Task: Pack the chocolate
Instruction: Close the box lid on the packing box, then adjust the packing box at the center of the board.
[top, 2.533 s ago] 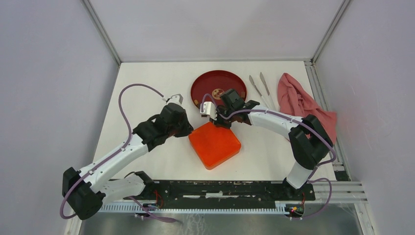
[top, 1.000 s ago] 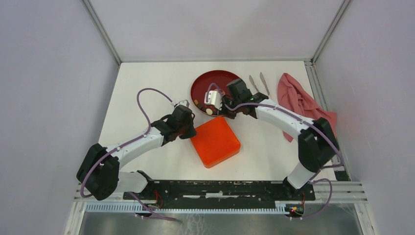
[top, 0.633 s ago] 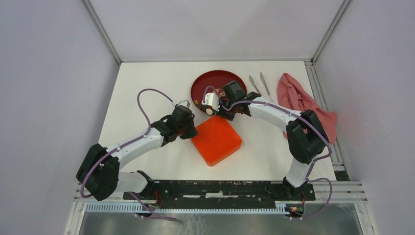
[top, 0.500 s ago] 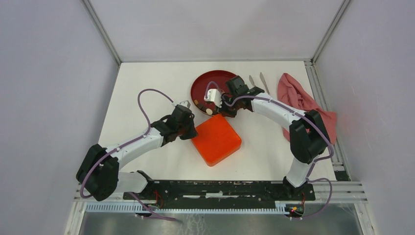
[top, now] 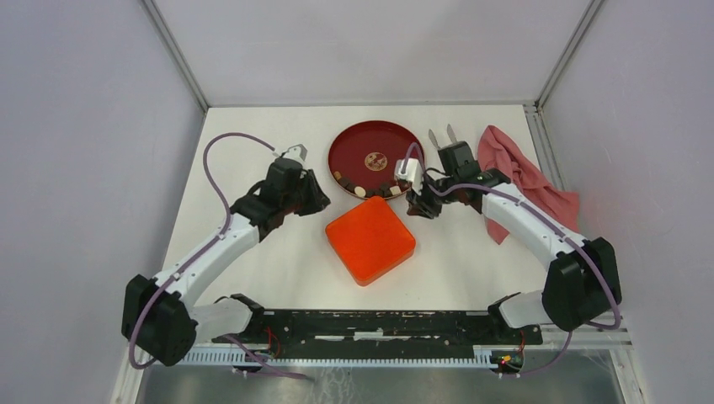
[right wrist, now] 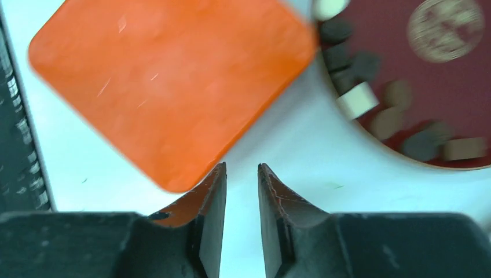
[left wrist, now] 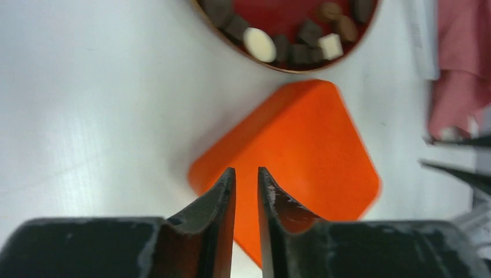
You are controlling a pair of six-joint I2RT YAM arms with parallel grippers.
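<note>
The chocolate (top: 364,188) is a row of small dark brown and cream pieces along the near rim of the red plate (top: 370,139). The left wrist view shows the chocolate (left wrist: 289,45) on the plate (left wrist: 278,14); so does the right wrist view, with chocolate (right wrist: 359,98) on the plate (right wrist: 417,69). An orange square box (top: 370,240) lies shut just in front of the plate. My left gripper (top: 322,202) hovers left of the box (left wrist: 301,139), and my right gripper (top: 419,205) is off its right corner (right wrist: 168,81). Both the left gripper (left wrist: 246,171) and the right gripper (right wrist: 241,166) stand slightly open, holding nothing.
A pink cloth (top: 518,177) lies at the right edge of the table. Two metal knives (top: 446,135) sit between the cloth and the plate, partly hidden by my right arm. The black rail (top: 379,324) runs along the near edge.
Both grippers were shut and close against the orange box's far corners. They have drawn back, left arm leftward and right arm rightward off the plate, and their jaws have parted.
</note>
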